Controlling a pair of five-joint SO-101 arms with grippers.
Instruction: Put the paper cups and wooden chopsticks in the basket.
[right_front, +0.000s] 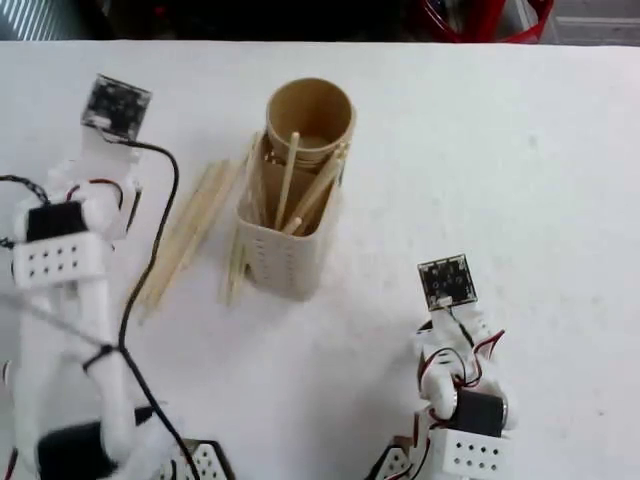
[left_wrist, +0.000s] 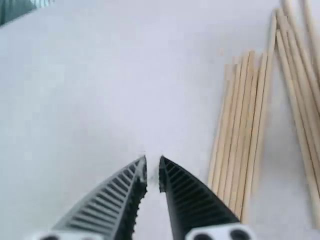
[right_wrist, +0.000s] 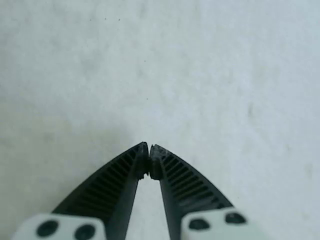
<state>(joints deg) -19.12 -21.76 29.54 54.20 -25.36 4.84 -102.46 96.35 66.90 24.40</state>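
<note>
The cream perforated plastic basket (right_front: 285, 262) stands mid-table. The bare white table (right_front: 530, 160) lies open on its right and out to the far edge. A tan paper cup (right_front: 310, 118) stands upright in the basket's far end, and several wooden chopsticks (right_front: 300, 195) lean in front of it. A loose bundle of wooden chopsticks (right_front: 190, 228) lies fanned just left of the basket. The left gripper (left_wrist: 152, 167) hangs near that bundle, its tips barely parted and empty. The right gripper (right_wrist: 149, 160), pressed together, hangs over bare table well apart from the basket.
</note>
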